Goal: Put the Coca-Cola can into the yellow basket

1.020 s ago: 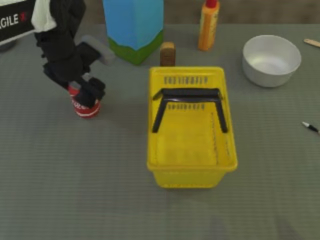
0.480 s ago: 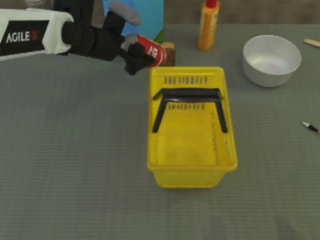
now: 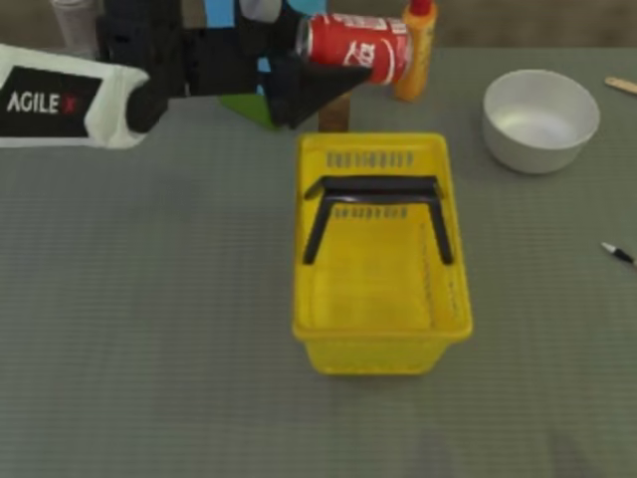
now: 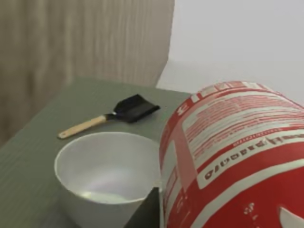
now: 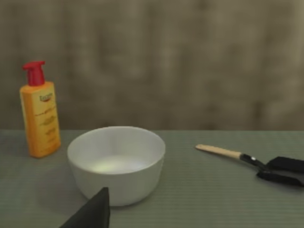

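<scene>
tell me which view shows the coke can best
The top view: the whole Coca-Cola can shows, lying sideways in the left gripper beyond the yellow basket. The left wrist view shows only part of its label, close up. The right wrist view doesn't show it.

One overhead camera, two low wrist cameras.
Top looks down on the table at a slant; both wrist views face level across it, sharing the bowl and small shovel.

Soft, even light; faint shadows, slight blur.
</scene>
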